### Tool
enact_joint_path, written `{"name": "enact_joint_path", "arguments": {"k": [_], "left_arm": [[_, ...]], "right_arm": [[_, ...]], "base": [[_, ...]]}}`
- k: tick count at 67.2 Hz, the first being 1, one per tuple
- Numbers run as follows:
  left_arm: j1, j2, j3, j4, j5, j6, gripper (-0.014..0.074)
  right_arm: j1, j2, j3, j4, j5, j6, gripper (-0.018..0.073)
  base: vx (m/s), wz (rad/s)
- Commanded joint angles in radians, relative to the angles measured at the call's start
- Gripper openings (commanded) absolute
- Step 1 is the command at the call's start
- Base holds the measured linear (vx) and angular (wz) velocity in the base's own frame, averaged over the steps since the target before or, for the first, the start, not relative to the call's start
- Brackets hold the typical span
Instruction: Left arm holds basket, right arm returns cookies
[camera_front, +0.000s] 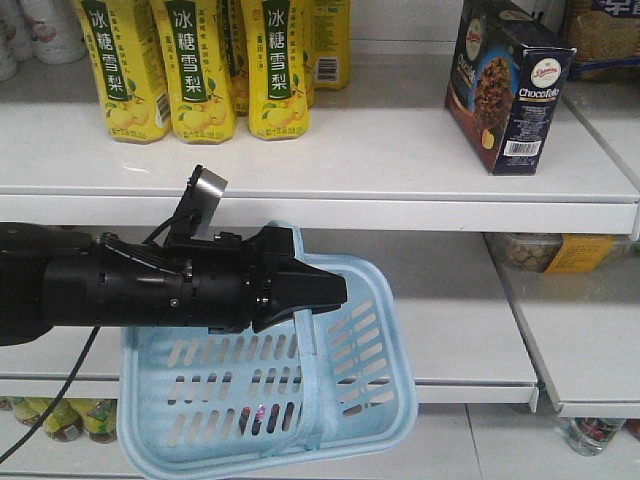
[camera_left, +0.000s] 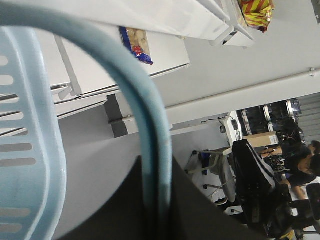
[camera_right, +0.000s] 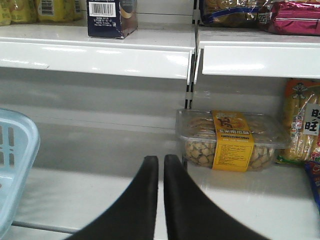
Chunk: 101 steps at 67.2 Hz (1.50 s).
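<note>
Exterior front-facing view gives you the thick black cylindrical left arm (camera_front: 120, 285) reaching in from the left edge, a small silver tab standing up from its top. Its black wedge-shaped left gripper (camera_front: 318, 290) has its fingers clamped on the flat pale blue band handle of the light blue slotted plastic basket (camera_front: 300, 400), which hangs tilted in front of the lower white shelf (camera_front: 470, 330). On the upper white shelf (camera_front: 380, 160) you can see the tall dark navy cardboard cookies box (camera_front: 510, 85) standing upright near the right end, well apart from the yellow bottled drinks (camera_front: 195, 65) lined up at the left.

Left wrist-mounted view shows you the basket's handle band (camera_left: 150, 145) running down between the dark fingers (camera_left: 200, 210), pinched there, with the slotted basket wall (camera_left: 25, 150) at the left.

Right wrist-mounted view shows you the right gripper (camera_right: 161, 200), its two black fingers (camera_right: 135, 205) pressed together with only a thin seam between them and nothing held. It hangs before the lower shelf, just beside a clear plastic snack tub with a yellow label (camera_right: 230, 140). The cookies box (camera_right: 111, 17) stands on the shelf above, up and to the left; a corner of the basket (camera_right: 17, 160) shows at the left edge.
</note>
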<state>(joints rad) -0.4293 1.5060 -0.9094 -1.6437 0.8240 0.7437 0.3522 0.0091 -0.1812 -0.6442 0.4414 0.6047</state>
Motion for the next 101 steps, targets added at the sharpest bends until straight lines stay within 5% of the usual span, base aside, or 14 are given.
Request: {"name": "enact_joint_path", "arguments": {"k": [1,33,60,69,83,90,101], "left_arm": [[0.004,-0.045,-0.039,-0.129,-0.002,0.022,-0.0003],[0.002,-0.054,-0.028,-0.139,-0.003,0.022,-0.0003],[-0.008,-0.396,0.256,-0.051,-0.002,0.022,-0.0003],[-0.008,-0.548,0.376,-0.017,-0.091,0.022,-0.0003],[-0.008,-0.797,0.494,0.300,-0.257,-0.033,-0.0003],[-0.008,-0.898,0.552,0.575,-0.345,-0.193,-0.0003],[-0.008,-1.022,0.641,1.068,-0.472,-0.562,-0.0003]], "right_arm": [[-0.002,0.017,-0.027,-0.030,-0.065,-0.001,-0.0006],[-0.002,0.017,-0.027,-0.030,-0.064,-0.001,-0.0006],[-0.002,0.017,-0.027,-0.030,-0.063,-0.001,-0.0006],[-0.002,0.017,-0.027,-0.030,-0.063,-0.001,-0.0006],[-0.002,0.017,-0.027,-0.030,-0.063,-0.001,-0.0006],[-0.002,0.017,-0.027,-0.030,-0.063,-0.001,-0.0006],[-0.002,0.017,-0.027,-0.030,-0.063,-0.001,-0.0006]], "base": [[0.00,0.00],[0.00,0.00],[0.00,0.00],[0.00,0.00],[0.00,0.00],[0.00,0.00],[0.00,0.00]]}}
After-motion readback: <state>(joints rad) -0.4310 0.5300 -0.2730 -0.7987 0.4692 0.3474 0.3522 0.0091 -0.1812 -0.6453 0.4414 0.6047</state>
